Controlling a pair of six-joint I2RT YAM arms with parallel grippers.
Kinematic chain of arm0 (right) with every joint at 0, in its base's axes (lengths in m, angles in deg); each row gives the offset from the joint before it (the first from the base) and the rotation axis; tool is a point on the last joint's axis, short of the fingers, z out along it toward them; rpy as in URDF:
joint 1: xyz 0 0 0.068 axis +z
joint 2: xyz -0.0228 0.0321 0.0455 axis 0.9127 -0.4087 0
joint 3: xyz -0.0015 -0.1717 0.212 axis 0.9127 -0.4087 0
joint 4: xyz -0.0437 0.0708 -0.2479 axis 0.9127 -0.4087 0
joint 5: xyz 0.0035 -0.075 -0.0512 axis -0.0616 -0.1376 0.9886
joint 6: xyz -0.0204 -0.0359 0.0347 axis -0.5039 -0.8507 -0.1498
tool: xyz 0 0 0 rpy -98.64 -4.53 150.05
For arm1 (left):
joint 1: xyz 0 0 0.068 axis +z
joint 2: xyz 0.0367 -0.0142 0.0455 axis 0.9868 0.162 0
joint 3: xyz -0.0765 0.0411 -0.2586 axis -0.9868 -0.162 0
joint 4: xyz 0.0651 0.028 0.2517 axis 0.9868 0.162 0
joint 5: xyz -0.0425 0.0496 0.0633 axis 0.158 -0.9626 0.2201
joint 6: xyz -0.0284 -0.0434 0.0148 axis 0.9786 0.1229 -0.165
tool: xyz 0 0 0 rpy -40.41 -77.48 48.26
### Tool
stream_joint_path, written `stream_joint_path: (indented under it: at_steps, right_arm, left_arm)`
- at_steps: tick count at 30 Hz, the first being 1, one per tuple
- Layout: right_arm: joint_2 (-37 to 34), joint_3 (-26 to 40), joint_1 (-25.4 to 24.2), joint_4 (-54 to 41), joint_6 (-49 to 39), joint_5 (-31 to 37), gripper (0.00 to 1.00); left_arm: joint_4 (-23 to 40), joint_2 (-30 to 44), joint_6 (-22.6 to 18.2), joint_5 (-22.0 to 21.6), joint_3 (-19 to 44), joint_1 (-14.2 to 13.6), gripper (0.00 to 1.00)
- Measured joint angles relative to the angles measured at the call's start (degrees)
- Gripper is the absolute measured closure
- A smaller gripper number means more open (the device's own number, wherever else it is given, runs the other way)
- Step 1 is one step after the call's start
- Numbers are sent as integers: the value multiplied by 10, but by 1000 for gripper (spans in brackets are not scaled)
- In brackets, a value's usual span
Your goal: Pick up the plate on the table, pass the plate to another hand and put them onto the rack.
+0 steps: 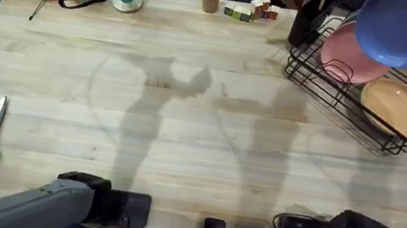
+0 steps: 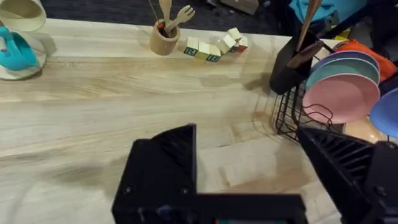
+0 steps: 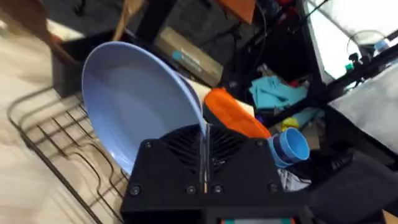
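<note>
Blue plate (image 3: 140,106) is pinched edge-on in your right gripper (image 3: 204,163), fingers closed on its rim, held over the rack (image 1: 325,87) so it can drop into a slot; left gripper (image 2: 258,165) hangs open & empty above the table (image 1: 188,112).

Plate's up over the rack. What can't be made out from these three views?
- Which slot the plate will enter: in the overhead view it covers part of the rack.
- The plate's top edge: cut off by the overhead frame.
- Right gripper: the fingers' contact with the rim is hidden behind its own body.
- The things behind the rack in the right wrist view: blurred.
</note>
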Motion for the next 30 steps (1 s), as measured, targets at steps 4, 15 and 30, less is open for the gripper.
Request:
stream_joint_path:
  at_steps: [4,15,30]
  right_arm:
    - [-34,0,-12,5,-24,4,972]
    - [-156,0,-20,127,-58,4,972]
    - [-225,0,-20,145,-68,4,972]
  left_arm:
    - [0,0,0,0,0,0,7]
    - [0,0,0,0,0,0,6]
    - [2,0,1,0,0,0,7]
